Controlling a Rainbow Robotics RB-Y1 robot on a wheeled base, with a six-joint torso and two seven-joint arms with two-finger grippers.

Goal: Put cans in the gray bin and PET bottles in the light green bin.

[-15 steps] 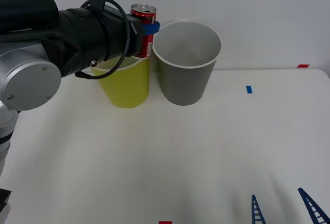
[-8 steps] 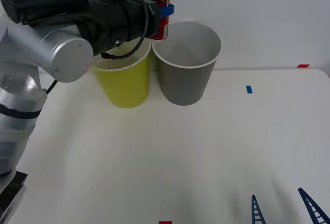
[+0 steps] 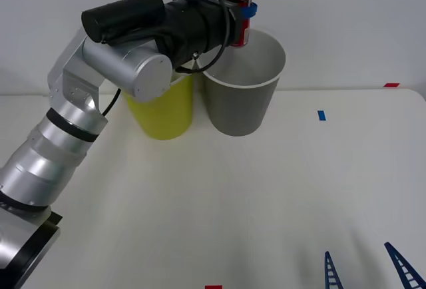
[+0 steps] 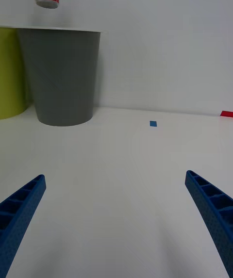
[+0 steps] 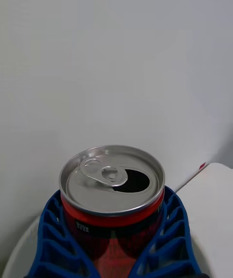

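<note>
The left gripper (image 3: 245, 17) is closed around the red can (image 3: 238, 14), with the blue ribbed fingers (image 5: 53, 239) wrapping the can's body on both sides. The can stands upright in the grip, and its silver top with the pull-tab opening shows clearly in the left wrist view. The can hangs in the air above the opening of the gray bin (image 3: 241, 106). In the right wrist view its bottom is clearly higher than the white rim, not touching it.

The light green bin (image 3: 163, 112) stands just beside the gray bin, on the robot's left side of it, and the left arm reaches across over it. The right gripper (image 4: 116, 220) waits low over the table (image 3: 266, 196), well apart from the bins, with its fingers spread wide and holding nothing.

As I judge, the sorting of this can is almost finished: it is carried to the correct bin, and what is left is to release it so it drops inside. No bottle lies on the table.
</note>
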